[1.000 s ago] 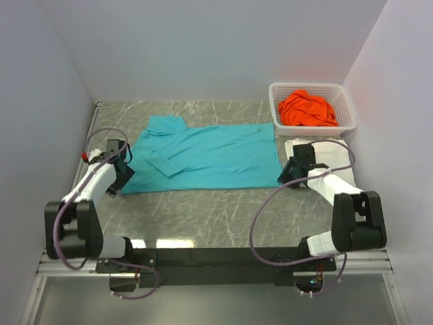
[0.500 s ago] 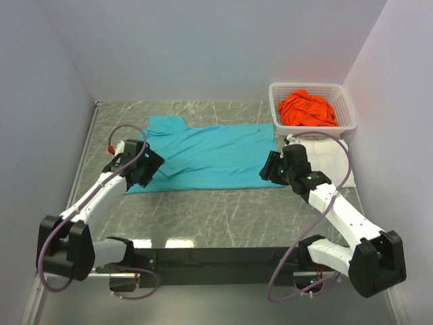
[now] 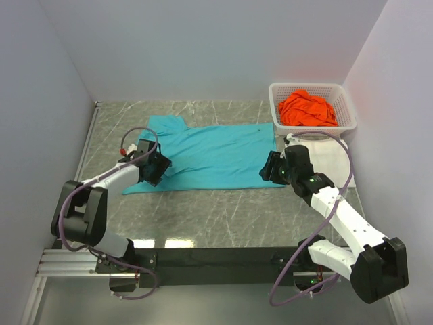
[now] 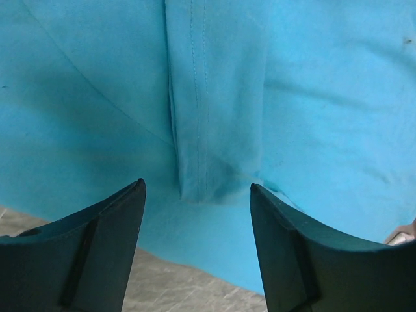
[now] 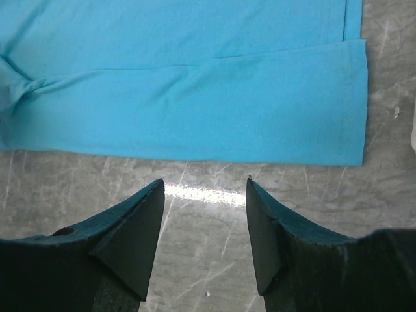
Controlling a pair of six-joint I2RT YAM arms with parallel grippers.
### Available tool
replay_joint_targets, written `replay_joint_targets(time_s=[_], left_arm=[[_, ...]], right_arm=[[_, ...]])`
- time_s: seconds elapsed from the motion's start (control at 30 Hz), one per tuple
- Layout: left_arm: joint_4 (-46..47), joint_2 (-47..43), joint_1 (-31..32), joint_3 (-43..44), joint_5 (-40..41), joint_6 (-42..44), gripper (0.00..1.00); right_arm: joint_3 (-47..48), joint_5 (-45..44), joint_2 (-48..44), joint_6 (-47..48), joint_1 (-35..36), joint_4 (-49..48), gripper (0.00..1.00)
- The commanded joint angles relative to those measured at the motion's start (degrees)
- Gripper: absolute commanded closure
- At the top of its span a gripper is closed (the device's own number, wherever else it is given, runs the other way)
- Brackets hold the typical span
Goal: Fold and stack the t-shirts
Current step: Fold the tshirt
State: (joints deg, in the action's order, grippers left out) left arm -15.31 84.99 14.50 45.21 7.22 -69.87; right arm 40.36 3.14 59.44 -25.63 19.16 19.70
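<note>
Lying flat mid-tabletop [image 3: 203, 217]: teal t-shirt [image 3: 216, 156], partly folded, sleeve tucked over body. Near right edge: white t-shirt [image 3: 333, 160], folded; orange t-shirt [image 3: 308, 108] heaped in basket [image 3: 311, 86], far right corner. Left gripper [image 4: 197, 188] spread over sleeve hem; right gripper [image 5: 205, 182] spread just off near hem, pinching nothing. Risk: only one layer caught, skewing fold. No readable writing.

Bright even light, soft shadows, glare streak on table [image 5: 201, 193], sharp focus

What is lying where on the desk [image 3: 223, 223]
Spread t-shirt [image 3: 216, 156] lying centre, folded t-shirt [image 3: 333, 161] right of it, bunched t-shirt [image 3: 308, 110] sitting in the basket [image 3: 347, 108] behind.
</note>
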Motion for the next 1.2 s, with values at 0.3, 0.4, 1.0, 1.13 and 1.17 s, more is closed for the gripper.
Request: replay_joint_targets(time_s=[0.3,0.4,1.0,1.13,1.17], left_arm=[[2.57,6.68,1.84,6.99,-0.72,-0.36,0.3],[2.22,7.56,2.11,8.66,-0.55,-0.27,0.31],[0.02,19.78,4.39,26.24,-0.9,4.91,0.42],[-2.69,15.83,5.01,26.24,3.49,4.65,0.39],[-4.1,14.95,5.01,26.07,4.63,4.13,0.38]], right_arm=[[-0.9,-0.67,-0.55,2.07,0.35,-2.21,0.4],[-0.98,-0.76,-0.55,2.16,0.35,-2.21,0.41],[-1.86,-1.2,-0.82,2.95,0.35,-2.48,0.42],[-2.13,-0.94,-1.17,3.13,0.27,-2.65,0.42],[-2.04,-0.68,-1.26,3.13,0.35,-2.74,0.42]])
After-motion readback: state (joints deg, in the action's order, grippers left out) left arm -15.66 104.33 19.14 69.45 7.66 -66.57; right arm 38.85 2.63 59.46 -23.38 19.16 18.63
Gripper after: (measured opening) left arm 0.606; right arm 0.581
